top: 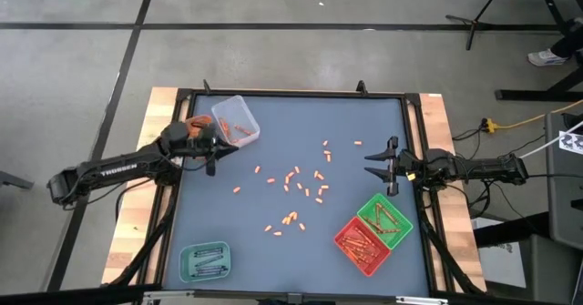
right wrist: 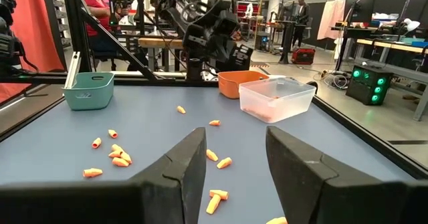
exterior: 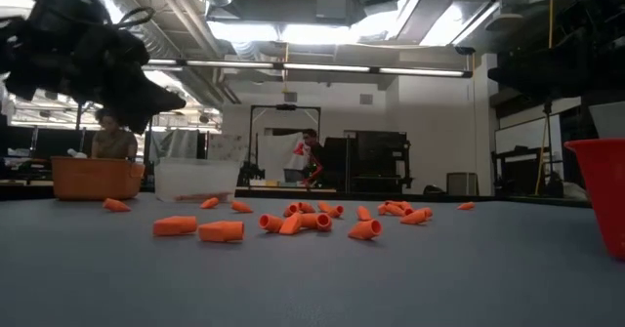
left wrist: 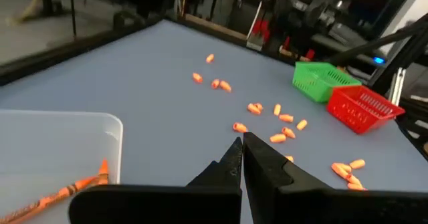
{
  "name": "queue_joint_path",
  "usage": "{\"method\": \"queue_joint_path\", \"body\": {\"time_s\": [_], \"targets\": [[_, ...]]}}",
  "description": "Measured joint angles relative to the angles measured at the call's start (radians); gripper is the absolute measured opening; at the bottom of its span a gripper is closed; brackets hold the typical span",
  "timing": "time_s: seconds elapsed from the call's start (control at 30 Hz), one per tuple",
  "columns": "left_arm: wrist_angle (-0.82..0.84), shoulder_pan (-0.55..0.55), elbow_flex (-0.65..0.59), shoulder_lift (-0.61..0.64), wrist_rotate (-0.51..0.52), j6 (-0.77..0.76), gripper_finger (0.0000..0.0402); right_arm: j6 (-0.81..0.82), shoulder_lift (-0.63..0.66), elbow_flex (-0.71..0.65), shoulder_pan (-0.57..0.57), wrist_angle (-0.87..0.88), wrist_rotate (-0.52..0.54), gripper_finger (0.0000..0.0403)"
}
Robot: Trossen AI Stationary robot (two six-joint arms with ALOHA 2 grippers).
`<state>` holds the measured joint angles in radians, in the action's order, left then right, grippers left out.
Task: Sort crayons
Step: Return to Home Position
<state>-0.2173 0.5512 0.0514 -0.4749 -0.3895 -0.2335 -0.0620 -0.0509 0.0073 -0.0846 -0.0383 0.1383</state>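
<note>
Trays: five: clear (top: pixel 236 120), orange (top: pixel 196 123), teal (top: pixel 204 260), green (top: pixel 383 218), red (top: pixel 363 244).
Pencil-cap erasers: roughly twenty orange ones loose mid-counter (top: pixel 301 259).
Left pincer (left wrist: pixel 241 147): pressed together, empty, beside the clear tray.
Right pincer (right wrist: pixel 234 160): partly open, empty, near the right edge.

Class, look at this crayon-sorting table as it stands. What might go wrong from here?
1. The left gripper, shut, hangs right beside the clear tray. A careless swing might knock the tray and spill the crayons inside it.
2. Loose orange pencil-cap erasers lie mid-table. A low pass by the open right gripper could scatter them, perhaps off the edge.
</note>
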Motion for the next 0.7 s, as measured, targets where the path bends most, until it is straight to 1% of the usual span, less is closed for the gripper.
{"method": "queue_joint_path", "body": {"time_s": [0.07,0.13,0.37,0.43,0.5,0.57,0.63,0.7], "targets": [[-0.063,0.000,-0.046,0.022,-0.001,-0.001,0.0000,0.000,0.000,0.000,0.000,0.000,0.000,0.0154],[-0.053,0.001,-0.044,0.034,-0.007,0.013,0.0000,0.000,0.000,0.000,0.000,0.000,-0.001,0.0154],[-0.076,-0.001,-0.044,0.033,-0.026,0.168,0.0000,0.001,0.000,0.000,0.000,-0.003,0.000,0.0154],[-0.076,-0.001,-0.044,0.033,-0.068,0.211,0.0000,0.001,0.000,0.000,0.000,-0.003,0.000,0.0154],[-0.076,-0.001,-0.044,0.033,-0.164,0.224,0.0000,0.001,0.000,0.000,0.000,-0.003,0.000,0.0154],[-0.076,-0.001,-0.044,0.033,-0.248,0.202,0.0000,0.001,0.000,0.000,0.000,-0.004,0.000,0.0154],[-0.068,-0.001,-0.044,0.033,-0.260,0.186,0.0000,0.001,0.000,0.000,0.000,-0.004,0.000,0.0154],[-0.061,-0.001,-0.044,0.033,-0.236,0.186,0.0000,0.001,0.000,0.000,0.000,-0.004,0.000,0.0154]]}}
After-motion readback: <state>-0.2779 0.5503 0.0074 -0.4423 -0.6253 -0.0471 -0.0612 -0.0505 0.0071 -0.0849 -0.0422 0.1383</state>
